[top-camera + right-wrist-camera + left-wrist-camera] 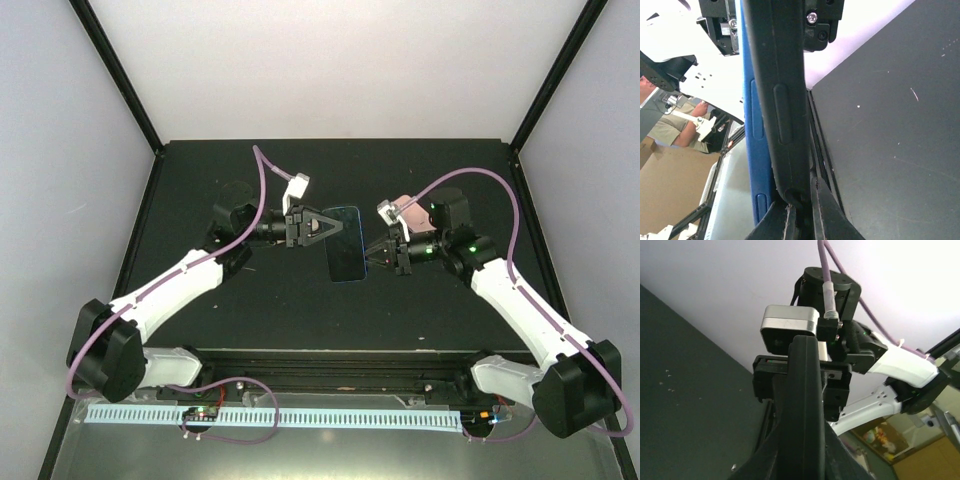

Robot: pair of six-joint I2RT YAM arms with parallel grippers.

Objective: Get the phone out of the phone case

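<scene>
A blue phone in a black case is held flat above the black table, between both grippers. My left gripper point(322, 228) is shut on its left side; in the left wrist view the dark edge point(805, 400) fills the space between the jaws of that gripper point(802, 440). My right gripper point(372, 255) is shut on the right side. In the right wrist view its fingers point(800, 200) pinch the black case's edge point(782, 100), and the blue phone point(754, 130) stands slightly apart beside it.
The black table point(250, 300) lies below, with white walls and black frame posts point(120, 70) around it. A light blue slotted strip point(270, 415) runs along the near edge by the arm bases.
</scene>
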